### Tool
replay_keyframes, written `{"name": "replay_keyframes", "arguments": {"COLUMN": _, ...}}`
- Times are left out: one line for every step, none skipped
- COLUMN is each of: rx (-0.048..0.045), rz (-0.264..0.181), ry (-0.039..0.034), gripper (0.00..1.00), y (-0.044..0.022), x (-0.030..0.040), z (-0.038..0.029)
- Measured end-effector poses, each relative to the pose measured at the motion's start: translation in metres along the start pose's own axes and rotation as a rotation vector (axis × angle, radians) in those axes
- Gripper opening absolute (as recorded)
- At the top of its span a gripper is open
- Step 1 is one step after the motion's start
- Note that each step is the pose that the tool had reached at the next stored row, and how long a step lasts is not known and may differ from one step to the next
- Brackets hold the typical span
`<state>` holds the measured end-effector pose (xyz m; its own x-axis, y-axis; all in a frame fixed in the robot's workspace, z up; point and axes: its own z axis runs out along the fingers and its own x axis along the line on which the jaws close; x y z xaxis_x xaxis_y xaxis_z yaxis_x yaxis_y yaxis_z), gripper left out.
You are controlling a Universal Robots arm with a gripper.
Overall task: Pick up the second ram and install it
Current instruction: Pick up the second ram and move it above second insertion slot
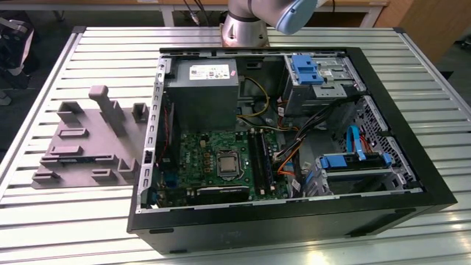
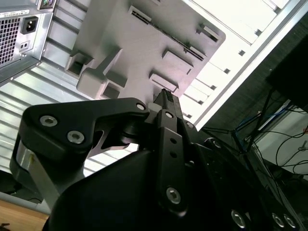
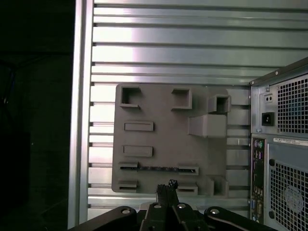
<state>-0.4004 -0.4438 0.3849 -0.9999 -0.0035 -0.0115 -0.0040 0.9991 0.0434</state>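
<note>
Gripper [image 3: 166, 185], fingers pressed together and empty, hovers over the ram [image 3: 159, 169] lying in the grey tray [image 3: 163, 130]. The pick-up looks not yet begun. Grasping calls for parted jaws aligned across the stick.

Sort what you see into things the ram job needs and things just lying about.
Job: ram stick, grey holder, gripper, memory slots, motherboard.
Lying about: power supply, orange cables.
</note>
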Motion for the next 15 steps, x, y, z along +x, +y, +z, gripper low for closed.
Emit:
{"name": "replay_keyframes", "arguments": {"rx": 0.0, "rz": -0.001, "ry": 0.0, "gripper": 0.11, "y": 0.0, "x": 0.0, "z": 0.0}}
{"name": "replay_keyframes", "arguments": {"rx": -0.0001, "rz": -0.002, "ry": 0.0001, "gripper": 0.11, "y": 0.0, "x": 0.0, "z": 0.0}}
{"name": "replay_keyframes", "arguments": {"rx": 0.0, "rz": -0.004, "ry": 0.0002, "gripper": 0.11, "y": 0.0, "x": 0.0, "z": 0.0}}
{"name": "replay_keyframes", "arguments": {"rx": -0.0001, "rz": -0.005, "ry": 0.0002, "gripper": 0.11, "y": 0.0, "x": 0.0, "z": 0.0}}
{"name": "replay_keyframes", "arguments": {"rx": -0.0001, "rz": -0.006, "ry": 0.0002, "gripper": 0.11, "y": 0.0, "x": 0.0, "z": 0.0}}
{"name": "replay_keyframes", "arguments": {"rx": -0.0001, "rz": -0.007, "ry": 0.0003, "gripper": 0.11, "y": 0.0, "x": 0.0, "z": 0.0}}
{"name": "replay_keyframes", "arguments": {"rx": -0.0001, "rz": -0.009, "ry": 0.0004, "gripper": 0.11, "y": 0.0, "x": 0.0, "z": 0.0}}
{"name": "replay_keyframes", "arguments": {"rx": -0.0001, "rz": -0.01, "ry": 0.0004, "gripper": 0.11, "y": 0.0, "x": 0.0, "z": 0.0}}
{"name": "replay_keyframes", "arguments": {"rx": -0.0001, "rz": -0.011, "ry": 0.0005, "gripper": 0.11, "y": 0.0, "x": 0.0, "z": 0.0}}
{"name": "replay_keyframes", "arguments": {"rx": -0.0002, "rz": -0.013, "ry": 0.0005, "gripper": 0.11, "y": 0.0, "x": 0.0, "z": 0.0}}
{"name": "replay_keyframes", "arguments": {"rx": -0.0001, "rz": -0.014, "ry": 0.0006, "gripper": 0.11, "y": 0.0, "x": 0.0, "z": 0.0}}
{"name": "replay_keyframes", "arguments": {"rx": -0.0002, "rz": -0.015, "ry": 0.0006, "gripper": 0.11, "y": 0.0, "x": 0.0, "z": 0.0}}
{"name": "replay_keyframes", "arguments": {"rx": -0.0002, "rz": -0.016, "ry": 0.0007, "gripper": 0.11, "y": 0.0, "x": 0.0, "z": 0.0}}
{"name": "replay_keyframes", "arguments": {"rx": -0.0002, "rz": -0.017, "ry": 0.0008, "gripper": 0.11, "y": 0.0, "x": 0.0, "z": 0.0}}
{"name": "replay_keyframes", "arguments": {"rx": -0.0002, "rz": -0.018, "ry": 0.0008, "gripper": 0.11, "y": 0.0, "x": 0.0, "z": 0.0}}
